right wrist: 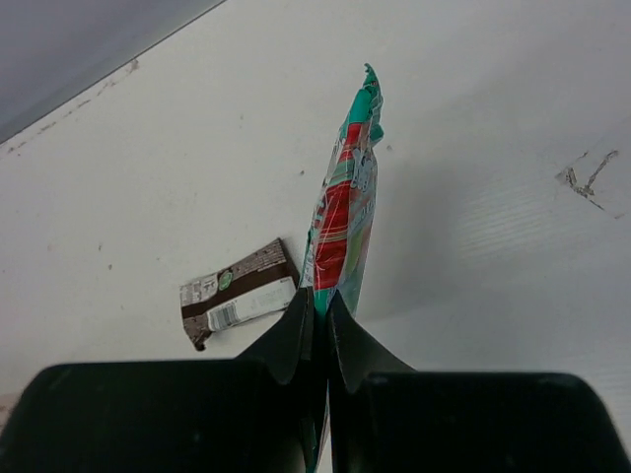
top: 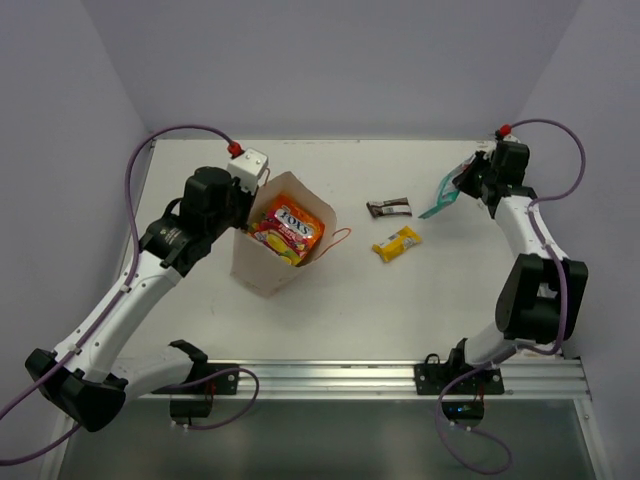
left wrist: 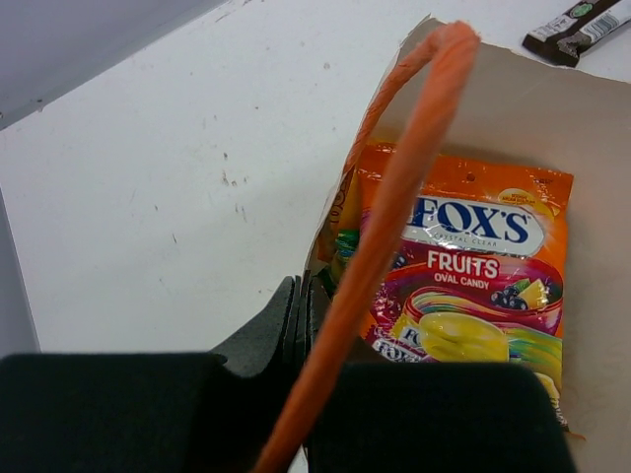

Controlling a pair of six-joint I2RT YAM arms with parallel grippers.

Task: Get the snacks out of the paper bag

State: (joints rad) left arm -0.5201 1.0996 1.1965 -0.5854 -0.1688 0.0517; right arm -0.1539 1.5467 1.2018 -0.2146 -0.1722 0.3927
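Note:
The cream paper bag stands left of centre with its mouth open. An orange FOX'S packet shows inside it, also in the left wrist view. My left gripper is shut on the bag's rim, beside the orange string handle. My right gripper is shut on a teal packet, held above the table at the far right. A dark brown bar and a yellow packet lie on the table.
The brown bar also shows in the right wrist view, left of the held packet. The bag's second handle loops out to its right. Purple walls close in the table on three sides.

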